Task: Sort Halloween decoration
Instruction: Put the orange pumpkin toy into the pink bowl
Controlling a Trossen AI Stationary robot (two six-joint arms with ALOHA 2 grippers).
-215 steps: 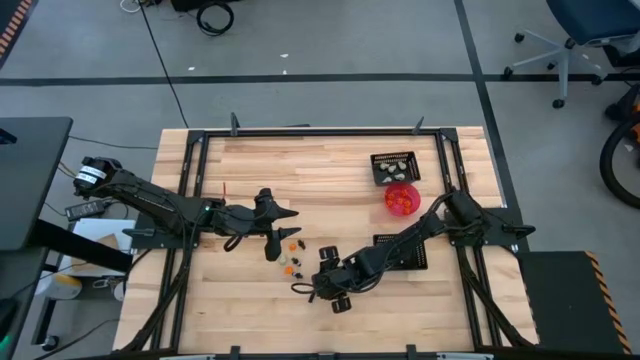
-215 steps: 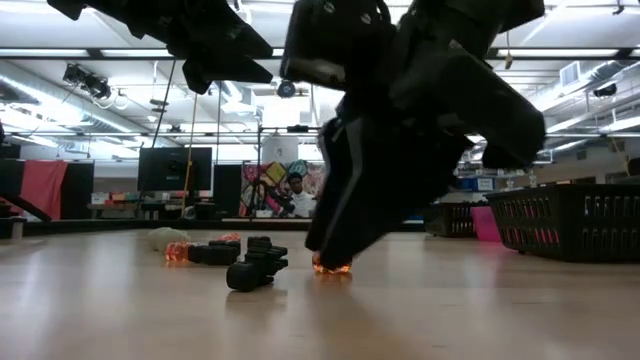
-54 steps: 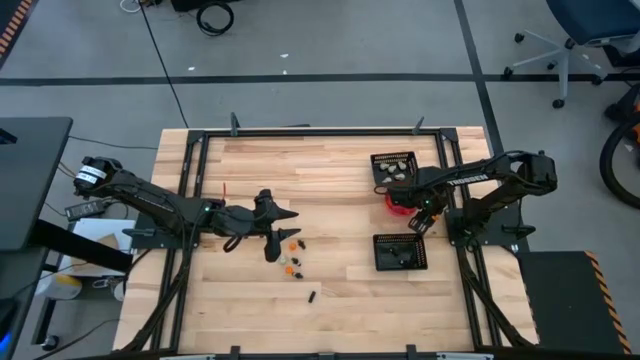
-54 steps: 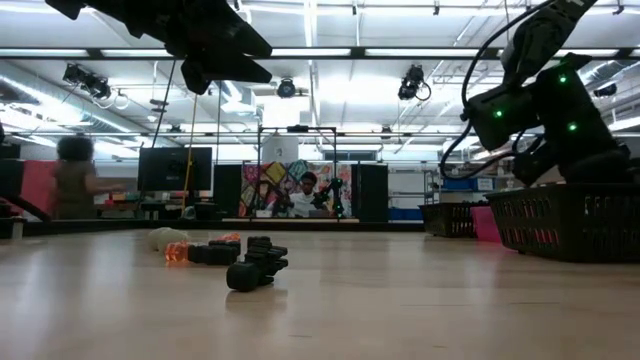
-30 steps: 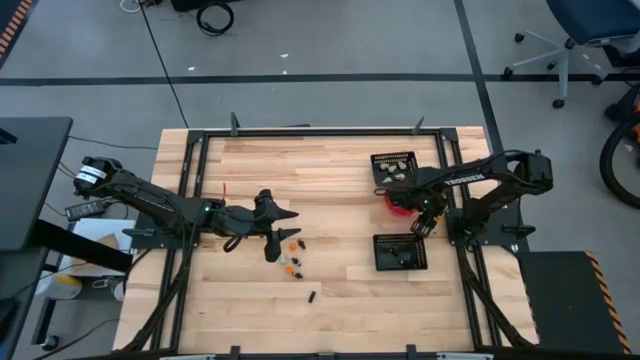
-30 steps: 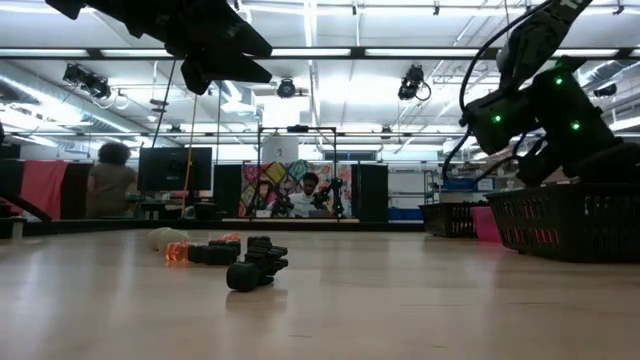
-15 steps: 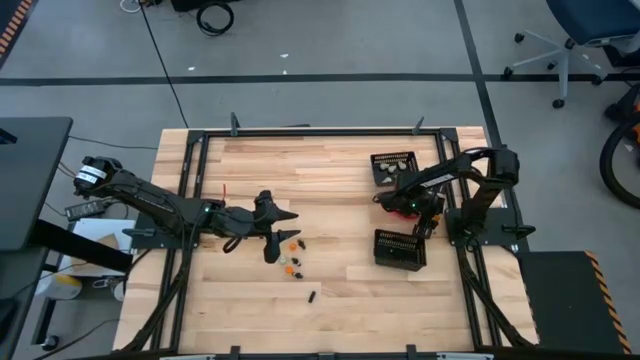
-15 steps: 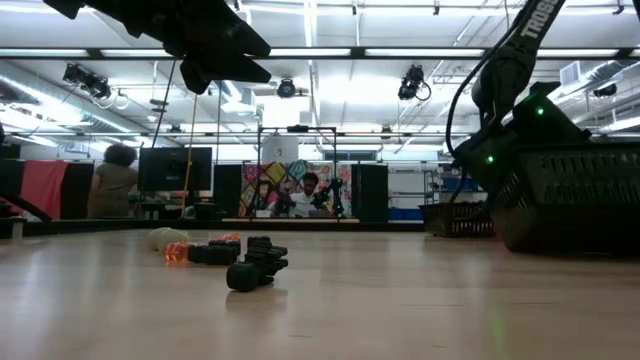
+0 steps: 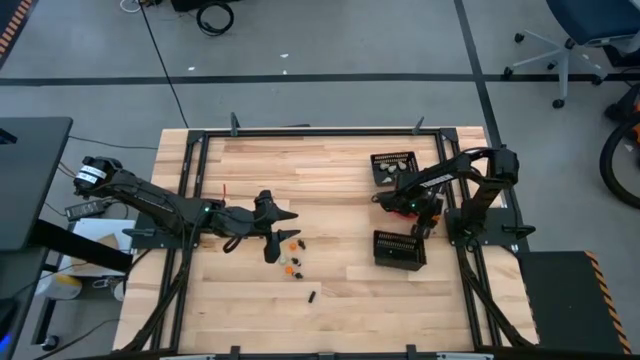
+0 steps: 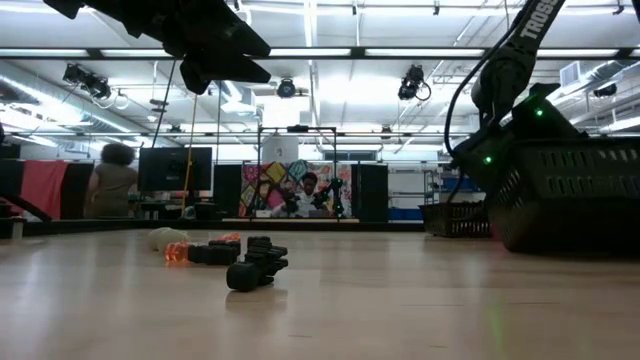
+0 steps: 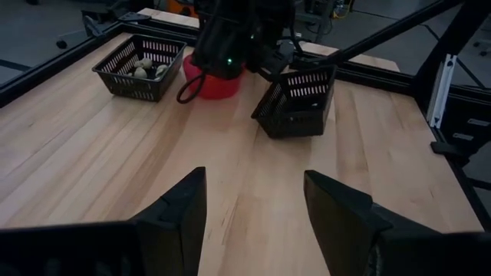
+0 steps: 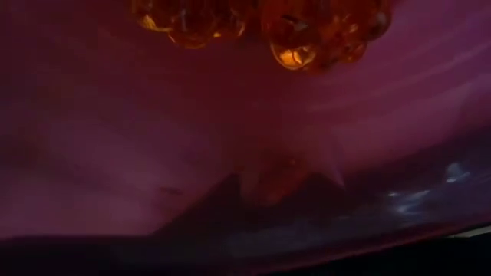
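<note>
Several orange and black Halloween decoration trinkets lie loose on the wood left of centre, and they also show in the low view. One black trinket lies nearer the front. My left gripper hovers open well above them and touches nothing. My right gripper is down inside the pink-red bowl. Its wrist view shows the bowl's wall and orange trinkets close up. The near black mesh tray stands tilted beside the right arm.
A far mesh tray holding pale trinkets sits behind the bowl. A black frame rail runs round the table. Bare wood lies between the trinket pile and the trays. A person stands in the room behind.
My right gripper has sunk into the pink-red bowl and tipped more steeply downward. Over the same second the near mesh tray has gone from lying flat to standing tilted, with one side raised. My left arm has kept still.
</note>
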